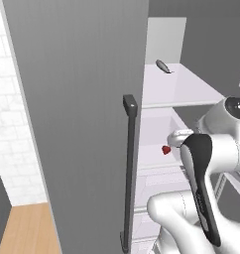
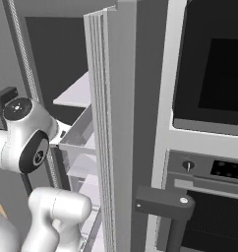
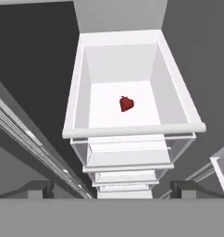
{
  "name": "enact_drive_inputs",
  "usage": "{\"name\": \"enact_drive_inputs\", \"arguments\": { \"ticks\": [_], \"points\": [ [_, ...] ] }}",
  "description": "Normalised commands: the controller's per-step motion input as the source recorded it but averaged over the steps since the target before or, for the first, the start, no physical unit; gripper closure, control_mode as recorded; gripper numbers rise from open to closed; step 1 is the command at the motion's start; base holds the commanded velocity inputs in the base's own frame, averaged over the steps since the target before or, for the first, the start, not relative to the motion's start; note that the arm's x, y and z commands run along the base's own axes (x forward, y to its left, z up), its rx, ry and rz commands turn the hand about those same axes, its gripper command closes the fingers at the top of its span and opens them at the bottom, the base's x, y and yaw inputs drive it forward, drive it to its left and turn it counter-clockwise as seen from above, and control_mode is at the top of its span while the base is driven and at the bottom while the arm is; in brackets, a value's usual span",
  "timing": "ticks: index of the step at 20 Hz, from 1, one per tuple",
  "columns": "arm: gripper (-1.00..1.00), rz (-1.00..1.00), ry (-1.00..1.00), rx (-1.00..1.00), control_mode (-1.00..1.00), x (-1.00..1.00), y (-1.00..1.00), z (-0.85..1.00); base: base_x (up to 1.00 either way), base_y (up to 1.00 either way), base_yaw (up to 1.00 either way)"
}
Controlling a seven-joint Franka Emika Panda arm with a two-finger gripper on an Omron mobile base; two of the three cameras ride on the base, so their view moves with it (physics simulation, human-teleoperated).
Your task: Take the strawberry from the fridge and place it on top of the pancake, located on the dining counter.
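In white drawer point(image 3: 132, 125), small red strawberry point(image 3: 126, 103)

Franka Panda arm point(image 1: 211, 163): glossy white rounded link housings, tubular in section, with bulbous elbow casings. Dark inlay strip, long and tapered, along one link in the left base view. Circular grey joint cap point(image 1: 237, 105) with small screw marks on top. In the right base view, matching round cap point(image 2: 17, 108), black oval joint cover point(image 2: 36, 151) bearing a small round emblem, and dark block behind. Two small dark fingertips point(image 3: 37, 189) in the hand view.
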Motion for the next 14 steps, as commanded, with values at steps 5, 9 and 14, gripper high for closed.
{"name": "enact_drive_inputs", "arguments": {
  "ticks": [5, 9, 14],
  "points": [
    [-1.0, 0.0, 0.03, 0.0, -1.0, 0.53, -0.2, -0.43, 0.0, 0.0, 0.0],
    [-1.0, 0.0, 0.0, 0.0, -1.0, 0.44, -0.25, -0.56, 0.0, 0.0, 0.0],
    [-1.0, 0.0, 0.0, 0.0, -1.0, 0.39, -0.15, -0.48, 0.0, 0.0, 0.0]
  ]
}}
